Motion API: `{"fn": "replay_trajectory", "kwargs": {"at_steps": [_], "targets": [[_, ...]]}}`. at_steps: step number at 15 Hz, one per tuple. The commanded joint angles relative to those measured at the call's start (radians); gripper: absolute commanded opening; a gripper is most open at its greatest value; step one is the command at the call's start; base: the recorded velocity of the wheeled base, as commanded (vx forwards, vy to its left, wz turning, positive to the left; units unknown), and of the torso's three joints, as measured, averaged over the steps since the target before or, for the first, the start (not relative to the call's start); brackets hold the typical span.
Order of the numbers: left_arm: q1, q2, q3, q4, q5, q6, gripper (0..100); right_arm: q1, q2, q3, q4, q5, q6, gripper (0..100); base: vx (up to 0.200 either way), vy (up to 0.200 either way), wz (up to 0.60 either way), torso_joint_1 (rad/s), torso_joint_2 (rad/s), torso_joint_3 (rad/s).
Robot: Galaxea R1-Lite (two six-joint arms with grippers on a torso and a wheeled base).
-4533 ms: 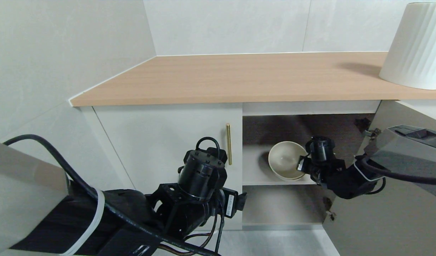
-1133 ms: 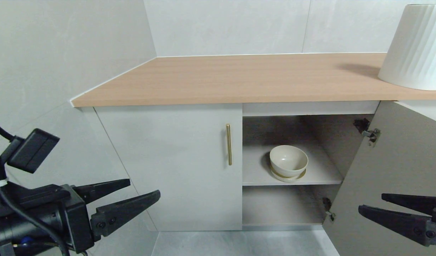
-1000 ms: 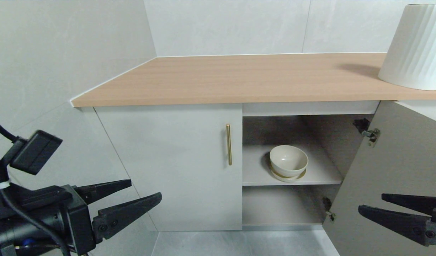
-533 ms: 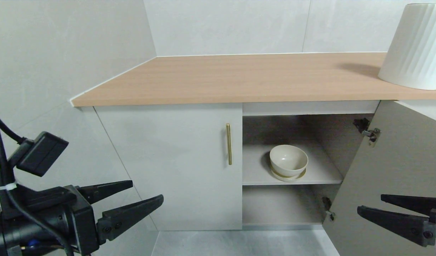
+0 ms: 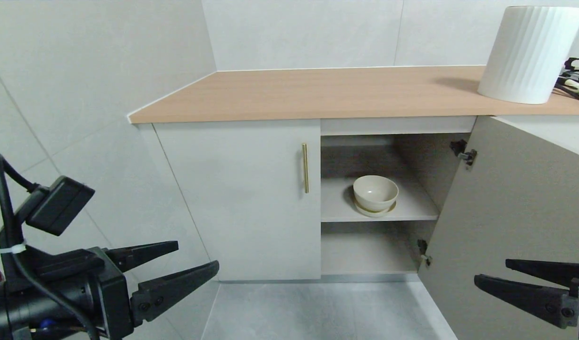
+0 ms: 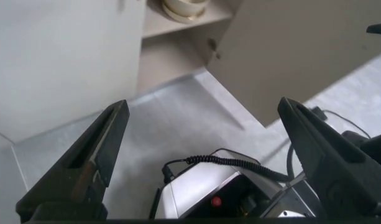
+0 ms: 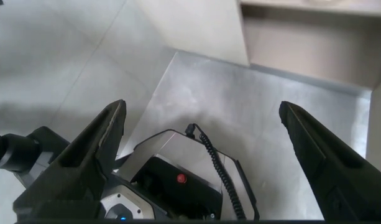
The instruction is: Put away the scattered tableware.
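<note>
Bowl sat on its little plate on the cabinet's upper shelf, so it looked put away to me. Left hand and right hand hung low out front, both spread wide and empty, probably to stay clear of the open door

Matte black throughout: left gripper and right gripper with long tapered fingers, paired screws near finger roots; boxy camera module, thick looped cable, white tie.
</note>
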Motion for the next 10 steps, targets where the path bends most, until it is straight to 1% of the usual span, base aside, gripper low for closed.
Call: {"fn": "replay_trajectory", "kwargs": {"at_steps": [1, 2, 10], "targets": [[0.0, 0.003, 0.0, -0.001, 0.0, -0.001, 100, 0.001, 0.003, 0.0, 0.0, 0.0, 0.0, 100, -0.2, 0.0, 0.0, -0.002, 0.0, 0.002], [0.0, 0.005, 0.002, -0.001, -0.002, -0.001, 100, 0.001, 0.003, 0.002, 0.0, 0.0, 0.0, 100, -0.2, 0.0, 0.0, 0.002, 0.01, 0.002], [0.0, 0.003, 0.003, -0.002, -0.005, -0.001, 100, -0.001, 0.003, 0.008, -0.002, -0.001, 0.0, 100, 0.0, 0.0, 0.0, 0.0, 0.0, 0.0]]}}
